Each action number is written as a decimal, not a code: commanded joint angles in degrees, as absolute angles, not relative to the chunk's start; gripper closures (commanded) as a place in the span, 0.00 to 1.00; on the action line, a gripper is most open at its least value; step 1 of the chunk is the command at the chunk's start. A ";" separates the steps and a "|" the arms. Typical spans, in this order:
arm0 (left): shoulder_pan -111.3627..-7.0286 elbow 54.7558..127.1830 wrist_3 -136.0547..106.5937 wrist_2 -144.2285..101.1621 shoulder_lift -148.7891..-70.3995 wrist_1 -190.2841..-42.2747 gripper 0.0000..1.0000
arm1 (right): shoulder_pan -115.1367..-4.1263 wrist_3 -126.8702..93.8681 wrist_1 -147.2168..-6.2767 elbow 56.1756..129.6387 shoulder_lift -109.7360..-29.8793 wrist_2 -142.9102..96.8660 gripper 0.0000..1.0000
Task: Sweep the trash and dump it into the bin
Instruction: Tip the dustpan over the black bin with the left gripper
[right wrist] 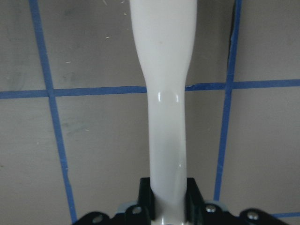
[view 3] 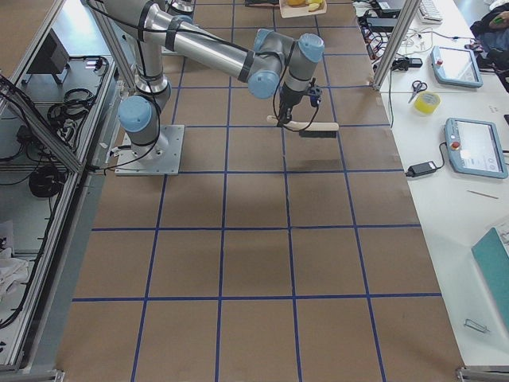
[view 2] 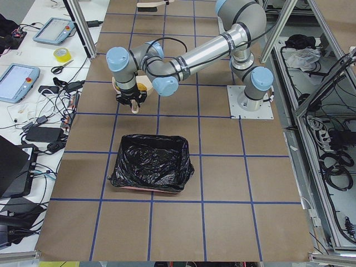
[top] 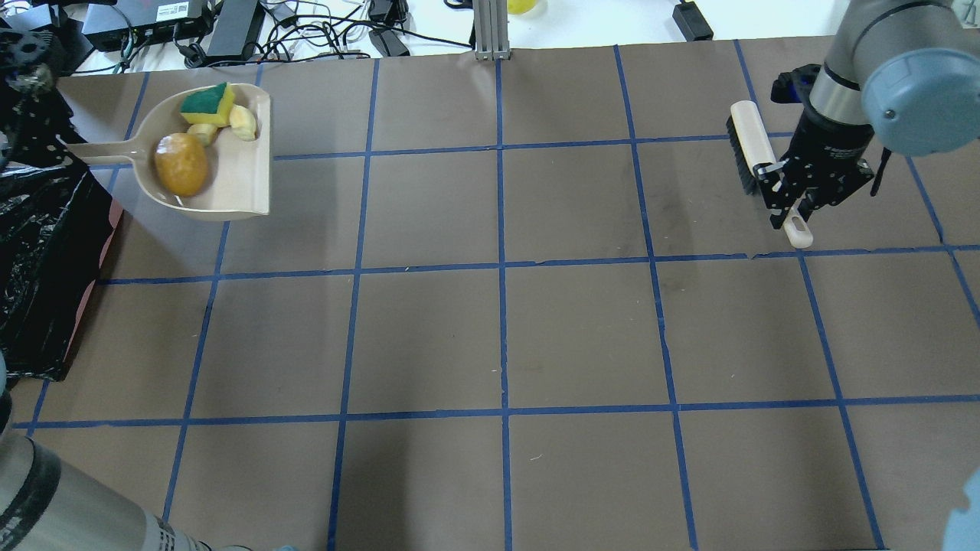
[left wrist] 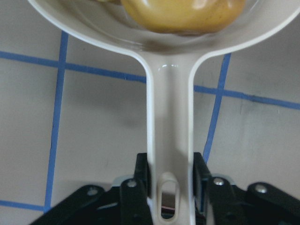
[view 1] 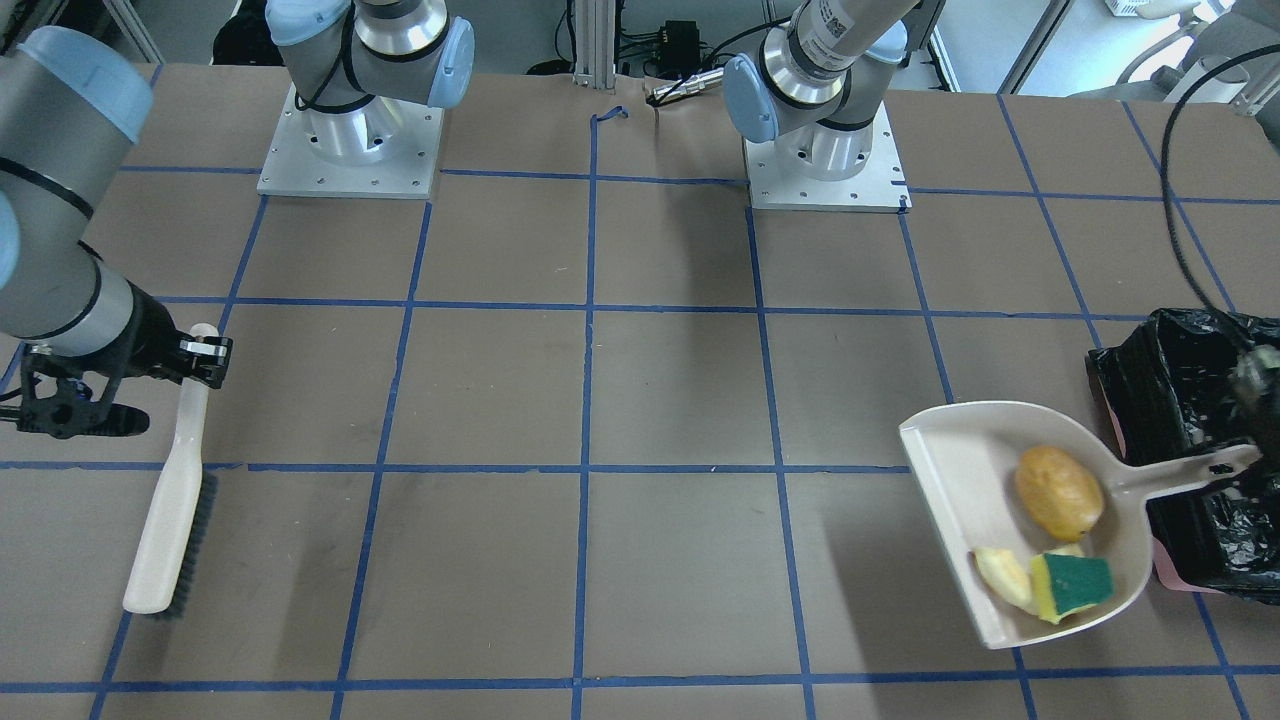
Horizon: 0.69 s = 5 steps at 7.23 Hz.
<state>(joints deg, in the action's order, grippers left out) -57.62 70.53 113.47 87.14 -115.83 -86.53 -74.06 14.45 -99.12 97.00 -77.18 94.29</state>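
The trash lies in the beige dustpan (view 1: 955, 465): a yellow-brown potato-like lump (view 1: 1059, 492), a green-topped sponge piece (view 1: 1078, 585) and pale peel scraps (view 1: 1003, 577). It also shows in the overhead view: the lump (top: 181, 164), the sponge (top: 208, 104). My left gripper (left wrist: 169, 187) is shut on the dustpan's handle (left wrist: 169, 117) and holds the pan about level, just beside the bin (view 1: 1190, 400), a pink container with a black bag (top: 38, 252). My right gripper (top: 792, 203) is shut on the handle of a beige brush (top: 746, 141) at the table's other end.
The brush (view 1: 170, 520) has dark bristles along one side and points away from the robot. The brown table (top: 498, 329) has a blue tape grid. Both arm bases (view 1: 350, 140) stand at the robot's edge. Cables and devices (top: 230, 30) lie beyond the far edge.
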 commanded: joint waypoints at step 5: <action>-36.22 58.14 136.20 89.54 -122.06 -91.67 0.99 | -69.17 21.27 -113.18 102.92 -74.29 94.39 1.00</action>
